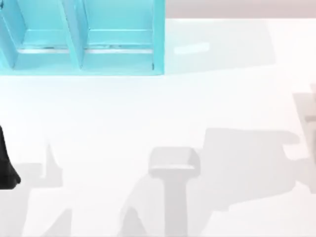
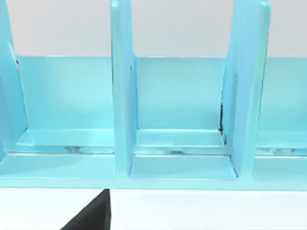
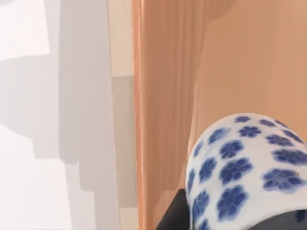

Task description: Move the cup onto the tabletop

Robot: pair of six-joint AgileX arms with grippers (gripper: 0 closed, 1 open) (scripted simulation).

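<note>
The cup (image 3: 244,167), white with blue flowers, sits close to the right wrist camera against an orange wooden wall (image 3: 240,57). My right gripper (image 3: 230,225) is shut on it. Its dark fingers (image 3: 173,214) pinch the cup's wall, one outside and one inside. The glossy white tabletop (image 1: 148,108) spreads across the top view under grey shadows, and a strip of it (image 3: 29,167) lies beside the wooden wall. My left arm (image 1: 7,163) is parked at the table's left edge. A black part of my left gripper (image 2: 91,218) faces the shelf.
A turquoise shelf unit (image 1: 79,39) with upright dividers stands at the back left of the table. The compartments (image 2: 180,96) that face the left wrist camera hold nothing. A pale beige shape (image 1: 308,111) juts in at the right edge.
</note>
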